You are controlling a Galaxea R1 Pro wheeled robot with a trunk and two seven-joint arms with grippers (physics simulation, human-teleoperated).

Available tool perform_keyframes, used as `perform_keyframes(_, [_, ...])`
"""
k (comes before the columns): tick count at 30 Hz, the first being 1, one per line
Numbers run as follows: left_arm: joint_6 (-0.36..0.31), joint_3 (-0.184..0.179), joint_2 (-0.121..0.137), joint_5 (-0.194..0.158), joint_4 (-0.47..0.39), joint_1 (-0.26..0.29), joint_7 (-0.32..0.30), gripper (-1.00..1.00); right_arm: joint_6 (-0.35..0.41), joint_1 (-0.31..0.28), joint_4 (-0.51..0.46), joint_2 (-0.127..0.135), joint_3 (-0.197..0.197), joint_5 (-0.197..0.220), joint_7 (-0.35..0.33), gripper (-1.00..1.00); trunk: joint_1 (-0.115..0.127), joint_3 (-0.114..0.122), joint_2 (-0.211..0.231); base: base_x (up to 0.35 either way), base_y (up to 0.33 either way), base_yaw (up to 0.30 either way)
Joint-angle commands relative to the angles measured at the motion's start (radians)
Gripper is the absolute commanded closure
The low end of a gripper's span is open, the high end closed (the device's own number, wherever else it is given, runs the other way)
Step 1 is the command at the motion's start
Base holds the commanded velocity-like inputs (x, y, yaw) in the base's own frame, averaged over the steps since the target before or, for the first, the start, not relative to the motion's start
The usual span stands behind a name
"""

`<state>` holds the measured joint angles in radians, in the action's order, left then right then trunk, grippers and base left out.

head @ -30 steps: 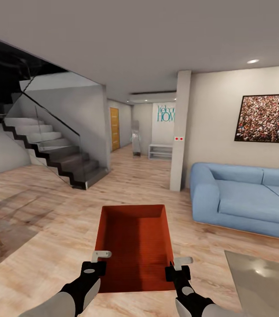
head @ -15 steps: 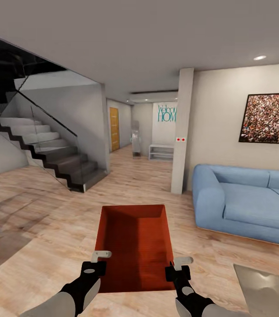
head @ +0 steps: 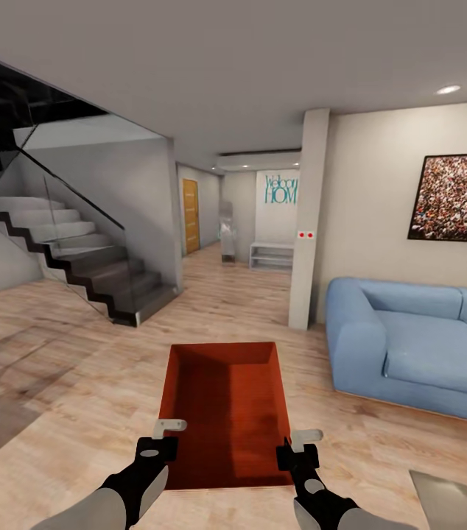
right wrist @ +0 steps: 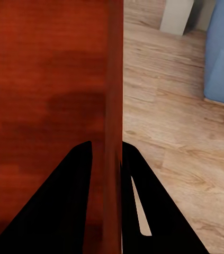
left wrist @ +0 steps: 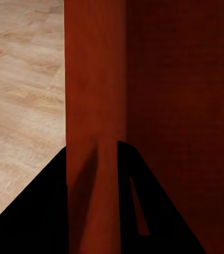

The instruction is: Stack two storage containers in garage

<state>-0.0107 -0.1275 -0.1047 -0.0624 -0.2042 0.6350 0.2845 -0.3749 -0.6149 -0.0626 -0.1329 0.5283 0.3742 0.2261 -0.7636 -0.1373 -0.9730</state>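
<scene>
I carry one orange-red storage container [head: 225,412] through the living room, held out in front of me above the pale wood-plank floor [head: 64,383]. My left end effector [head: 161,437] is clamped on the container's left wall, one finger inside and one outside, as the left wrist view shows [left wrist: 93,159]. My right end effector [head: 301,446] grips the right wall the same way [right wrist: 107,159]. The container is open-topped, level, and sits between my two arms.

Compared with a second ago, the container and both end effectors sit at the same spot in the head view, while the room has shifted: the blue sofa [head: 410,353] and the framed picture [head: 458,197] have slid towards the right edge, the glass-railed stairs [head: 79,250] have slid towards the left edge, and the white pillar [head: 307,221] stands further right. That is my own view moving. Ahead, the hallway with a wooden door [head: 191,216] lies beyond the stairs.
</scene>
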Motion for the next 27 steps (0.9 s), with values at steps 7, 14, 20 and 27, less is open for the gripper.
perform_keyframes(7, [-0.002,0.028,-0.006,-0.054,-0.007,0.002,-0.008,1.00,0.004,0.000,0.000,-0.001,0.015,-0.006,-0.011,1.00,-0.001,-0.001,-0.001,0.321,0.000,0.000])
perform_keyframes(14, [-0.002,0.028,-0.006,-0.054,-0.008,0.002,-0.008,1.00,0.004,0.000,0.000,0.001,0.015,-0.005,-0.011,1.00,-0.001,-0.001,-0.001,0.321,0.000,0.000])
perform_keyframes(20, [-0.002,0.028,-0.005,-0.054,-0.008,0.002,-0.008,1.00,0.004,0.000,0.000,0.001,0.015,-0.003,-0.013,1.00,-0.001,-0.001,-0.001,0.321,0.000,0.000])
perform_keyframes(27, [-0.002,0.028,-0.005,-0.054,-0.008,0.002,-0.008,1.00,0.004,0.000,0.000,0.002,0.015,-0.004,-0.013,1.00,-0.001,-0.001,-0.001,0.321,0.000,0.000])
